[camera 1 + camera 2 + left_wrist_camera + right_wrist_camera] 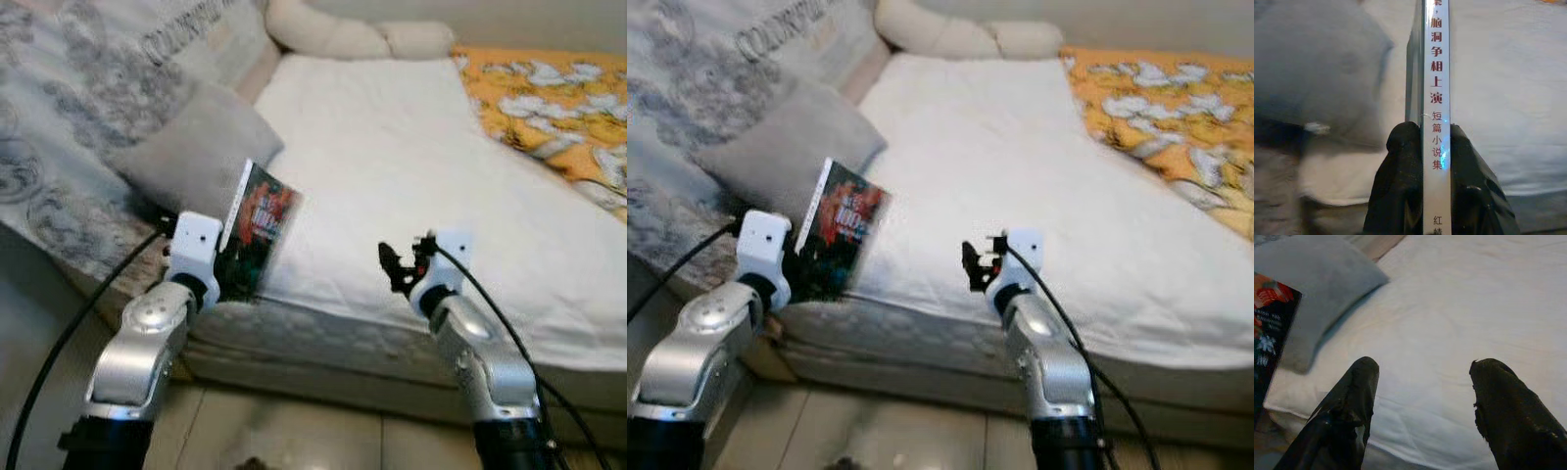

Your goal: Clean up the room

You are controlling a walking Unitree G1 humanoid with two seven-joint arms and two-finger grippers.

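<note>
A book [257, 227] with a dark cover, red artwork and a white spine stands upright over the near left corner of the white mattress [411, 166]. My left gripper [1431, 161] is shut on it, a black finger [1400, 186] on each side of the spine [1437, 98]. My right gripper [1422, 401] is open and holds nothing, hovering above the mattress's near edge, to the right of the book [1268, 328].
A grey cushion [201, 147] leans at the mattress's left side, just behind the book. A patterned grey blanket [69, 108] covers the left. An orange flowered quilt [549, 98] lies at the far right. Cream pillows [353, 39] sit at the head. Tiled floor [294, 431] lies below.
</note>
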